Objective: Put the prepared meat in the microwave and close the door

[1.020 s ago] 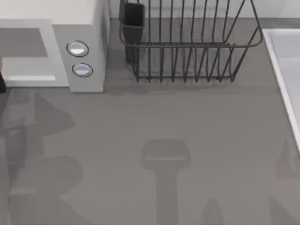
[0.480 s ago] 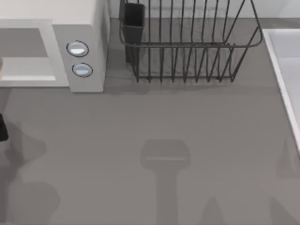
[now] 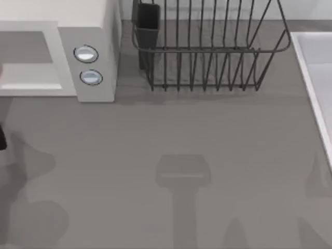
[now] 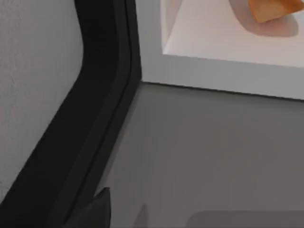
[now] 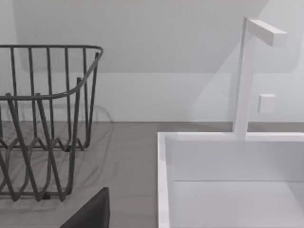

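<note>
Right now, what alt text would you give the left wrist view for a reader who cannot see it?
The prepared meat, an orange lump, lies on the pale floor inside the microwave, whose white front edge crosses the frame above the grey table. A dark, bent band runs diagonally beside it, against a light grey surface.

Left wrist view: orange-brown meat (image 4: pixel 268 10) lies on the white floor of the microwave (image 4: pixel 228 76) cavity, cut by the frame edge. Grey surface (image 4: pixel 213 156) lies before it. Black door (image 4: pixel 90 118) edge runs alongside, open.
</note>
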You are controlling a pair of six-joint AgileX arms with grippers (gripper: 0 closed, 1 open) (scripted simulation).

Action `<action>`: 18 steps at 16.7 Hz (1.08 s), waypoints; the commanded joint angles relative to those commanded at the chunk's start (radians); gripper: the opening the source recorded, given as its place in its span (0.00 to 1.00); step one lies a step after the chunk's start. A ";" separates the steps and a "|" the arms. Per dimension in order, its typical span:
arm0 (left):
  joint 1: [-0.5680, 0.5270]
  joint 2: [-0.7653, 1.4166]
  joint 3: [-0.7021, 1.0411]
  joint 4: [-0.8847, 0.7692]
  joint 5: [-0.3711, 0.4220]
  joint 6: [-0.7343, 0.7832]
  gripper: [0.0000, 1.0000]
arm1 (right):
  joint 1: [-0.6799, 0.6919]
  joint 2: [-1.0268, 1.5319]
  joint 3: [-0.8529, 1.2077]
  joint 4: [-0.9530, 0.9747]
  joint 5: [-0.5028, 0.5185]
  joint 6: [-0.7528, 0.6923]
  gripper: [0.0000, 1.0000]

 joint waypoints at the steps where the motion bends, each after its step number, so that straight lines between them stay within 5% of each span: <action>1: 0.000 -0.017 0.011 0.000 0.000 0.000 1.00 | 0.000 0.000 0.000 0.000 0.000 0.000 1.00; 18: 0.000 -0.406 0.098 -0.482 -0.006 -0.002 1.00 | 0.000 0.000 0.000 0.000 0.000 0.000 1.00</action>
